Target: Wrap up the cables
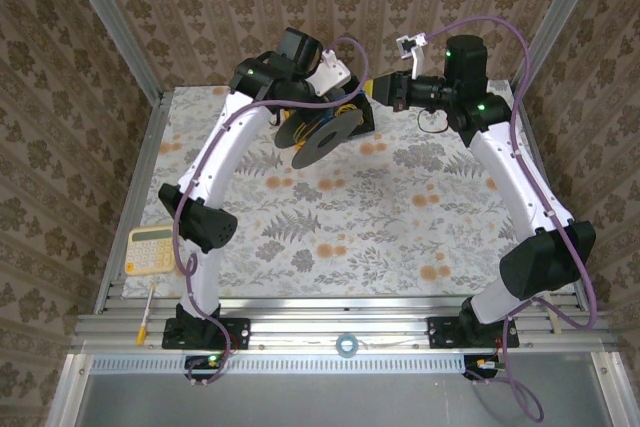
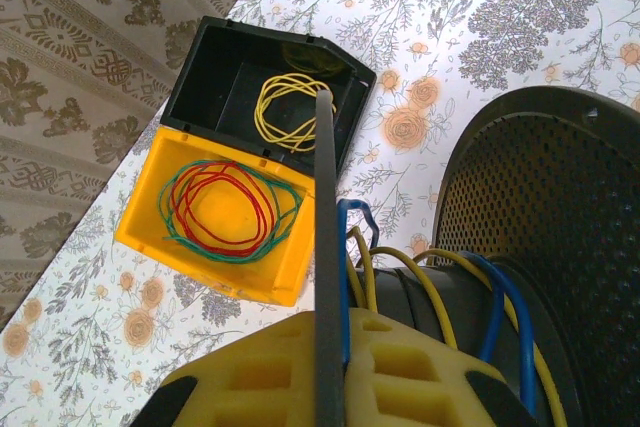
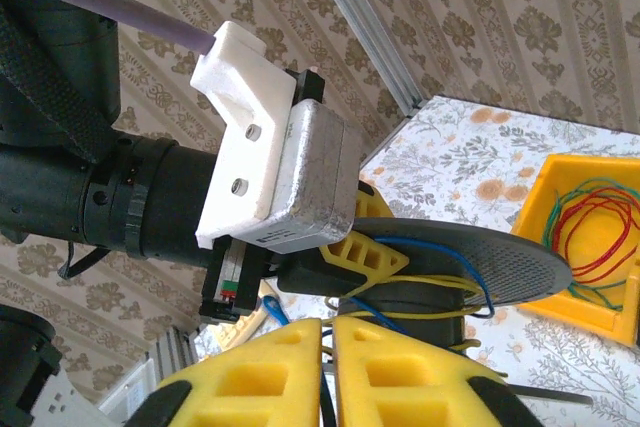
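**Table** (image 1: 400, 237): flowered cloth, walled booth.

**Surroundings:**
- Box (image 2: 215, 269) just beside the spool, at the far centre. It lies open, with red and green bands (image 2: 225, 209) in its yellow tray and a yellow band (image 2: 290, 112) in its black lid.
- Calculator (image 1: 150, 248) at the near left edge, well apart from the work.
- Tape roll (image 1: 347, 345) on the front rail.

**Obstruction:** the left wrist and its white mount (image 3: 250, 117) sit close in front of the right gripper, partly covering the spool.

**Spool** (image 2: 545, 247): black perforated flanges, tipped up on edge at far centre, hub axis roughly level.

**Cables:** blue cable (image 2: 356, 205) and yellow cable (image 2: 430, 282) coil round the hub between the flanges. Loose strands lead off toward both grippers.

**Left gripper** (image 2: 328, 322): fingers pinched on one flange's thin rim.

**Right gripper** (image 3: 327, 332): fingers pressed together just short of the hub. Whether a strand is caught between them, I cannot tell.
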### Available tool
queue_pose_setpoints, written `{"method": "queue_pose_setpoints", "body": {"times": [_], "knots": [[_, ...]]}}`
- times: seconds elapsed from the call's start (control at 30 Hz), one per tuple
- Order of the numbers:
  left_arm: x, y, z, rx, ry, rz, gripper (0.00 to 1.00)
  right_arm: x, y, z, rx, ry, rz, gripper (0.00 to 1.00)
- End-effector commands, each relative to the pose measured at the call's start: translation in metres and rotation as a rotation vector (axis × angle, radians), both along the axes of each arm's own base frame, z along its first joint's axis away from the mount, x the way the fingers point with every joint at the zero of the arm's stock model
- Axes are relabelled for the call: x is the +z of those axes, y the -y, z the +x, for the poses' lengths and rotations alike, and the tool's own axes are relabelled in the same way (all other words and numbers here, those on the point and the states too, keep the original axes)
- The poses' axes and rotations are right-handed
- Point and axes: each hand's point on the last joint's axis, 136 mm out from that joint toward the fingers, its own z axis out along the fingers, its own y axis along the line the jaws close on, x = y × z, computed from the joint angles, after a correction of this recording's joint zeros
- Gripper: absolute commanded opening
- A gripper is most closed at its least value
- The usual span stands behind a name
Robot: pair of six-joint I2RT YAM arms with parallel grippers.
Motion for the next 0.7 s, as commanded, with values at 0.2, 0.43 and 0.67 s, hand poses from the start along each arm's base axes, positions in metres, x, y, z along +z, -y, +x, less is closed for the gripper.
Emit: {"method": "queue_pose_setpoints", "body": {"times": [0.2,0.43,0.67], "knots": [[0.024,0.004,-0.003,-0.024,0.055,-0.042,0.00,-0.004,-0.004,0.000,0.010,0.026,0.004,0.00],[0.027,0.005,-0.013,-0.054,0.044,-0.060,0.00,-0.016,0.007,0.021,-0.030,0.071,-0.068,0.00],[0.034,0.009,-0.024,-0.098,0.046,-0.099,0.00,-0.028,0.034,0.040,-0.051,0.045,-0.049,0.00]]}}
